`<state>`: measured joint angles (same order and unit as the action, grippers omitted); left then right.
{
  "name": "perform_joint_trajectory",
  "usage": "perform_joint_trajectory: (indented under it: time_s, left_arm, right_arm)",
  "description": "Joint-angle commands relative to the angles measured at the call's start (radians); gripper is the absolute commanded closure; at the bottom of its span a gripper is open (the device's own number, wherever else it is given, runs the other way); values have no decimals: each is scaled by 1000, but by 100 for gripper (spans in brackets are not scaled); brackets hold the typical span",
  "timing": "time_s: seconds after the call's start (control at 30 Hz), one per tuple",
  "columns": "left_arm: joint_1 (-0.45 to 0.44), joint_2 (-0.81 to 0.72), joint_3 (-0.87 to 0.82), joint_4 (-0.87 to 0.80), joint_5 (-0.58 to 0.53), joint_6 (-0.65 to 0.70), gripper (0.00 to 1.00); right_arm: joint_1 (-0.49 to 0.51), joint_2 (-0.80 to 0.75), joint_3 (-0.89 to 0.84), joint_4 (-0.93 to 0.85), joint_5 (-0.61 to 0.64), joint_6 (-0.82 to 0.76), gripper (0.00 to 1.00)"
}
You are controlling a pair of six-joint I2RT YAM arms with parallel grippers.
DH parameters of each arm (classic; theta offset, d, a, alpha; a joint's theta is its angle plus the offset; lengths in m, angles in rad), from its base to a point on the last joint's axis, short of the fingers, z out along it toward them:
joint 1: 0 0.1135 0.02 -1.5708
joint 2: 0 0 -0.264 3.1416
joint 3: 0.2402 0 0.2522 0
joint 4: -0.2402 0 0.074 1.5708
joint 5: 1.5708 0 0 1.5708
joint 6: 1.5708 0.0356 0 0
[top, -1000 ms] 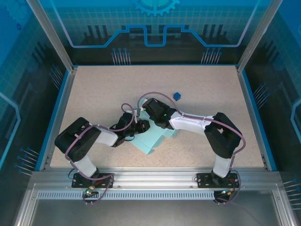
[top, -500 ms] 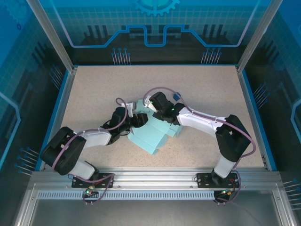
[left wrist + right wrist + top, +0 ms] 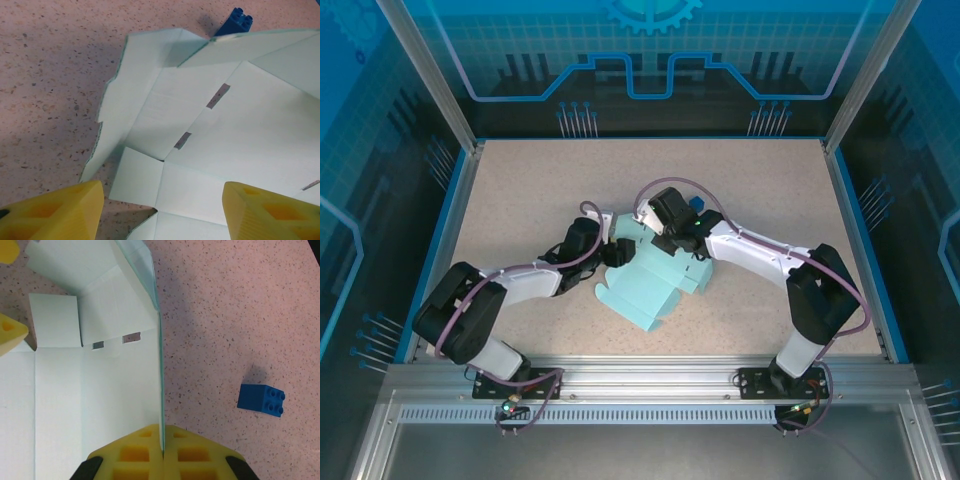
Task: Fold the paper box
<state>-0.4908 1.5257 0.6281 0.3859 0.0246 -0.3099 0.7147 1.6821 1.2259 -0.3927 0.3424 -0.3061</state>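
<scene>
1. Left gripper [image 3: 161, 210] is hovering over the box's left flaps, fingers apart, gripping nothing.
2. Box [image 3: 645, 290] is lying mid-table, part-folded; wall-raising looks to be the step in hand.
3. Right gripper [image 3: 163, 442] is clamping the right wall upright.
4. Next, likely: left gripper lifting a left flap without creasing it.

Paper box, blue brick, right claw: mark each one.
paper box [image 3: 642, 292], top external view, flat middle panel.
blue brick [image 3: 261, 400], right wrist view, its middle.
right claw [image 3: 163, 441], right wrist view, where it pinches the card.
</scene>
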Motion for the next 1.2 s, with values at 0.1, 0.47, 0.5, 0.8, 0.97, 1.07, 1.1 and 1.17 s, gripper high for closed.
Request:
perform_joint_trajectory:
  time_s: [0.1,0.47,0.5,0.8,0.97,1.07,1.1,1.17]
  left_arm:
    - [2,10,11,31,49,42,33]
    - [9,82,48,8,-8,119,27]
    - [15,89,51,10,-2,120,26]
    - [26,146,90,-2,3,129,26]
    - [26,163,94,9,5,135,25]
    - [26,181,98,16,9,137,23]
    - [26,185,100,22,15,135,23]
    - [26,183,100,27,32,127,24]
  right_arm:
    - [-20,-12,20,-14,-55,32,100]
    - [-44,-21,55,-39,-132,41,100]
    - [-46,-19,59,-40,-138,45,100]
    - [-47,7,88,-54,-150,49,100]
    - [-47,10,92,-58,-151,47,100]
    - [-46,13,90,-54,-155,51,100]
    - [-46,13,89,-52,-157,52,100]
    - [-47,14,85,-49,-158,56,100]
